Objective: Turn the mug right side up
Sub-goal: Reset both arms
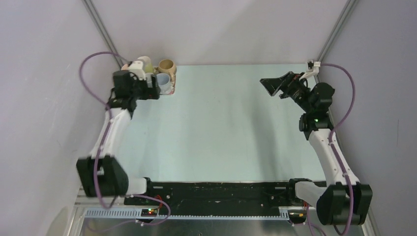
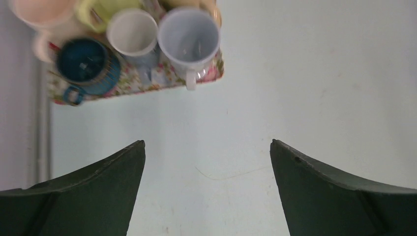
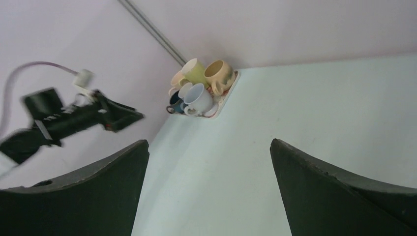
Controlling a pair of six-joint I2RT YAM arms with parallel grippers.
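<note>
From above, the left arm reaches into the desk's far left corner. The left gripper hangs at the near edge of a tray crowded with mugs, among them a tan mug at the back. The right gripper is raised over the far right of the desk, well apart from the tray.

The left wrist camera looks down between its fingers, which are spread wide with only bare desk between them. Just beyond lies the floral tray with a blue mug, a white mug and a pale mug, mouths facing the camera.

The right wrist camera shows its fingers equally wide and holding nothing, the mug cluster far off in the corner. I cannot tell which mug is meant.
</note>
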